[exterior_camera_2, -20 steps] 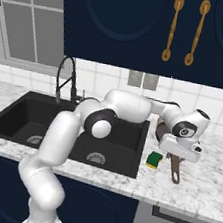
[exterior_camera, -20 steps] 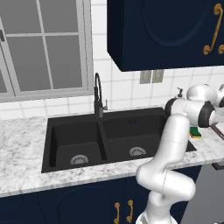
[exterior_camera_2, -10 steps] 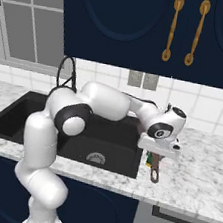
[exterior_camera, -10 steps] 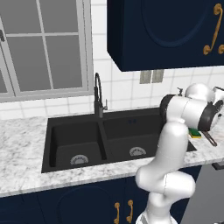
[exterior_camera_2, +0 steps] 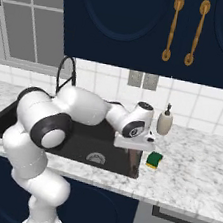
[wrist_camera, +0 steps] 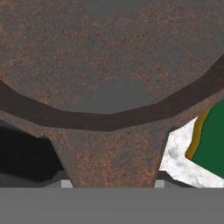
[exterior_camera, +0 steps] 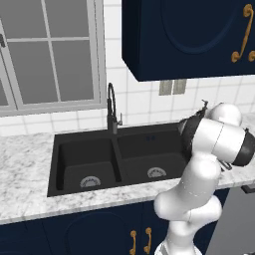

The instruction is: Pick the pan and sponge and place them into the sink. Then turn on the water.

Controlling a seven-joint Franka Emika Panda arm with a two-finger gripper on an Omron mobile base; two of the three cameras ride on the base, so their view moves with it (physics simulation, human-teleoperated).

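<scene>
The white arm reaches across the middle of the right base view, its gripper [exterior_camera_2: 137, 149] hanging at the right edge of the black double-basin sink [exterior_camera_2: 79, 139]. Below the hand a dark reddish-brown slab, the pan [exterior_camera_2: 134, 161], hangs edge-on over the sink's right rim. In the hand view the pan [wrist_camera: 109, 57] takes up the upper and middle part of the frame, its rusty round bowl above and its handle root tapering down to the bottom centre, where the finger tips would stand; the jaws look clenched on the pan at that handle root, though the fingers themselves are hidden. The sponge [exterior_camera_2: 154, 160], yellow with a green layer, lies on the marbled counter [exterior_camera_2: 195, 171] just right of the pan, and its green face shows at the right edge of the hand view [wrist_camera: 212, 140]. A white soap dispenser [exterior_camera_2: 164, 122] stands behind the sponge near the tiled wall. In the left base view the black arched faucet [exterior_camera: 112, 112] rises behind the divider of the sink [exterior_camera: 74, 164], centre frame.
</scene>
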